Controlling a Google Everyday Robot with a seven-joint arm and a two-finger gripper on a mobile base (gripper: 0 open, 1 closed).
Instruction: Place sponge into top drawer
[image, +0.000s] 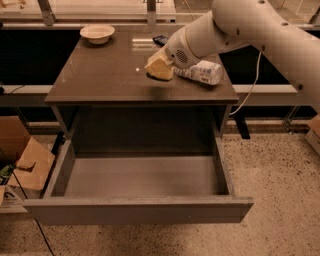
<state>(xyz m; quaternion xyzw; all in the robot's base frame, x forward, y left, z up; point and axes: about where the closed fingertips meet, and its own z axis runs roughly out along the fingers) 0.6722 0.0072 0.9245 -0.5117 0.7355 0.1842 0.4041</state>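
- Holding the sponge (160, 68), my gripper (164, 61) has its fingers closed on the foam's upper edge, at the end of the white arm (250, 25).
- I see the sponge over the table (100, 75), right of centre, with a shadow under it, just beside the white bottle (201, 72) lying on its side.
- Below, the top drawer (140, 210) stands pulled out, its lighter grey floor in view.
- A pale bowl (97, 33) sits at the table's back left.

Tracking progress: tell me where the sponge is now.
In the camera view, the sponge is gripped by the tool just above the tabletop, left of the white bottle, behind the open top drawer.
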